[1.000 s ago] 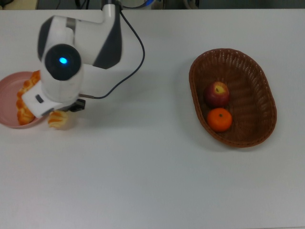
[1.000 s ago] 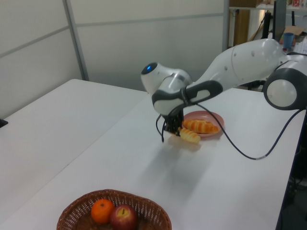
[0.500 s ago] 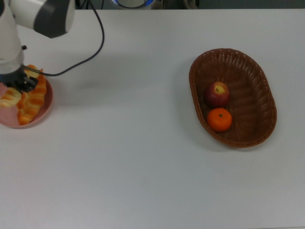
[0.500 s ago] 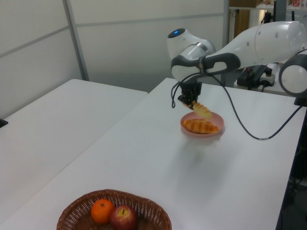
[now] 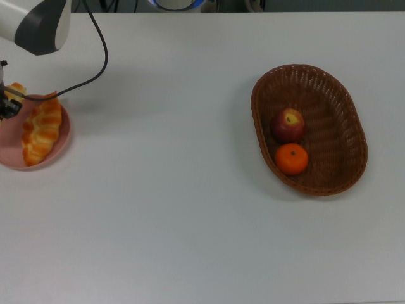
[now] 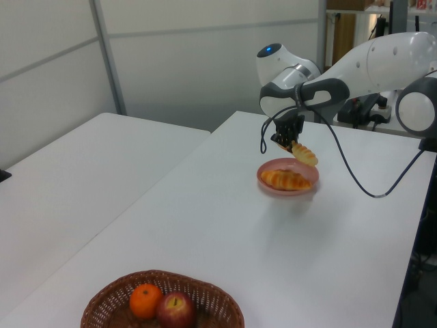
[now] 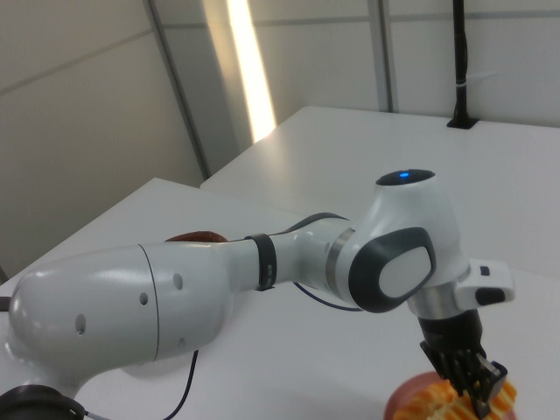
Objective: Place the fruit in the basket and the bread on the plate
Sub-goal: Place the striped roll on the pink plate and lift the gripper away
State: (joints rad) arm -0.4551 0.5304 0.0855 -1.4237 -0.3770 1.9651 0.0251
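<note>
My gripper [image 6: 292, 143] is shut on the ridged striped roll [image 6: 305, 154] and holds it tilted in the air just above the pink plate [image 6: 270, 183]. The knobbly twisted roll [image 6: 285, 180] lies on that plate. In the top view the gripper [image 5: 5, 106] sits at the far left edge over the plate [image 5: 12, 159], with a bit of the held roll [image 5: 16, 88] showing beside the twisted roll [image 5: 41, 130]. The wicker basket [image 5: 345, 126] holds the red apple [image 5: 288, 123] and the orange tangerine [image 5: 292, 158].
The white arm and its black cable [image 5: 95, 63] reach in from the top view's upper left corner. A second white table [image 6: 82, 171] stands on the left view's left. The basket [image 6: 164, 283] lies at the left view's lower edge.
The gripper lifted the striped roll from the table beside the plate and carried it over the plate, moving toward the top view's left. The fruit and basket stayed put.
</note>
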